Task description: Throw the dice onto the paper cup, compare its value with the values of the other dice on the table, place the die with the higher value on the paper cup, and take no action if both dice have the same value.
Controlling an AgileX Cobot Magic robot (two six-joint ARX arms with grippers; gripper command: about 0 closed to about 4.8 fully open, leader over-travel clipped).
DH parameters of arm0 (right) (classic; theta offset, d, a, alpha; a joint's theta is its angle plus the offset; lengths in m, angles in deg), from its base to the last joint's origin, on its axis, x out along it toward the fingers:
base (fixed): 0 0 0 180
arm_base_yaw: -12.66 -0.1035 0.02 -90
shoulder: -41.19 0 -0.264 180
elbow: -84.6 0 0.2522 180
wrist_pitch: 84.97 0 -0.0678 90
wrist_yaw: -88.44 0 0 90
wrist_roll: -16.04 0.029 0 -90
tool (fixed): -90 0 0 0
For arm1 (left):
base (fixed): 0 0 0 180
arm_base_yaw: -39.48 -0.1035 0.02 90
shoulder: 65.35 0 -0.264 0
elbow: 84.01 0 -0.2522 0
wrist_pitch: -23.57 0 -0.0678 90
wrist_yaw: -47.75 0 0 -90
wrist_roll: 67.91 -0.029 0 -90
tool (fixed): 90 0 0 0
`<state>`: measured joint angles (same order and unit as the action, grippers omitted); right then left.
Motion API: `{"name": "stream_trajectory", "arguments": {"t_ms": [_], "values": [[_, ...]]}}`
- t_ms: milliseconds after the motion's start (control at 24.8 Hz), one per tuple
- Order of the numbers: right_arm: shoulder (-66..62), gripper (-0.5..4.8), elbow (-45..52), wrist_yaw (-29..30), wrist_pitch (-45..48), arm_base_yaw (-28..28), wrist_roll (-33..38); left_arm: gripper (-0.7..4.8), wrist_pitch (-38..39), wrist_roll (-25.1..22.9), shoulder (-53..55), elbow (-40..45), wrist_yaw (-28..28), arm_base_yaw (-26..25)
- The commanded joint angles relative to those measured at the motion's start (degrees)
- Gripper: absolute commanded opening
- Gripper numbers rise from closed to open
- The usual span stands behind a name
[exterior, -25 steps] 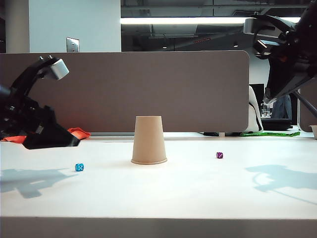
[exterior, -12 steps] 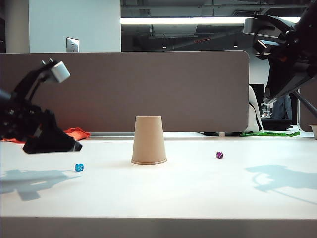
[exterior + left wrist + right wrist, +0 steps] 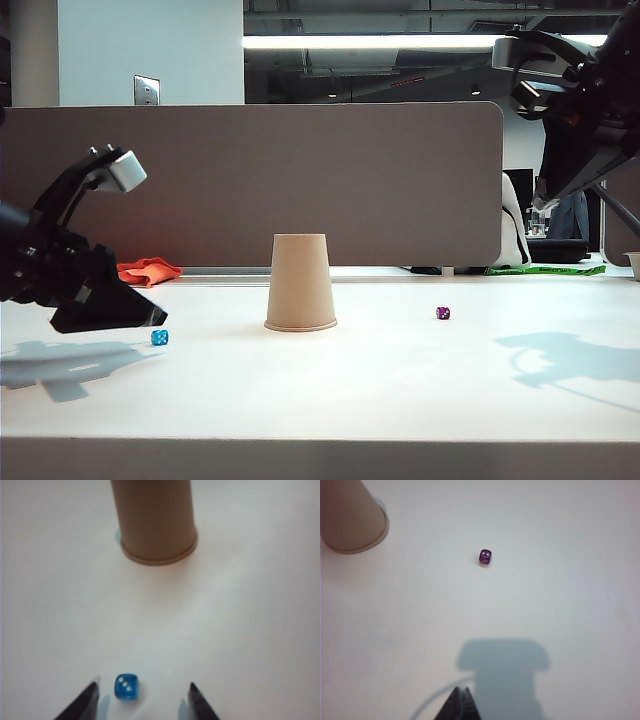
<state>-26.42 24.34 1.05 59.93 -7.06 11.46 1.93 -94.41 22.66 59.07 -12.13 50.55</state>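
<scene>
A tan paper cup [image 3: 300, 283] stands upside down, rim on the white table [image 3: 400, 390], near the middle. The blue dice [image 3: 160, 338] lies to its left, showing three pips [image 3: 126, 687] on top. My left gripper [image 3: 155, 318] hangs just above it, open, and its fingertips [image 3: 143, 684] flank the die without touching it. The other dice, dark purple [image 3: 443, 313], lies to the right of the cup and shows two pips [image 3: 486, 556]. My right gripper [image 3: 461, 692] is shut on nothing, held high over the table well back from the purple die. The cup [image 3: 155, 520] stands beyond the blue die.
A brown partition [image 3: 250, 180] runs along the table's back edge. An orange cloth [image 3: 148, 269] lies at the back left and a green strip [image 3: 545, 268] at the back right. The right arm [image 3: 570, 100] hangs in the upper right corner.
My left gripper has sunk toward the table and now sits just over the blue die. The right arm, the cup and both dice have not moved.
</scene>
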Motion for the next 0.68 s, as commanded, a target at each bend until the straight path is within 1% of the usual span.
{"name": "stream_trajectory", "arguments": {"t_ms": [40,161,201,282,362,684], "values": [[0.28,-0.01,-0.35,0.11,0.61,-0.09,-0.17,2.37,-2.19,-0.02,1.38,-0.44,-0.76,-0.04],[0.28,-0.01,-0.35,0.11,0.61,-0.09,-0.17,2.35,-2.75,-0.02,2.67,-0.87,-0.76,-0.04],[0.28,-0.01,-0.35,0.11,0.59,-0.09,-0.17,2.25,-3.23,-0.02,3.08,-1.01,-0.76,-0.04],[0.28,-0.01,-0.35,0.11,0.57,-0.09,-0.17,1.77,-4.46,0.02,3.72,-1.05,-0.79,-0.04],[0.28,-0.01,-0.35,0.11,0.57,-0.09,-0.17,1.53,-5.49,0.42,4.04,-1.07,-0.85,-0.07],[0.28,-0.01,-0.35,0.11,0.59,-0.09,-0.15,1.52,-5.4,0.42,4.39,-1.25,-0.98,-0.07]]}}
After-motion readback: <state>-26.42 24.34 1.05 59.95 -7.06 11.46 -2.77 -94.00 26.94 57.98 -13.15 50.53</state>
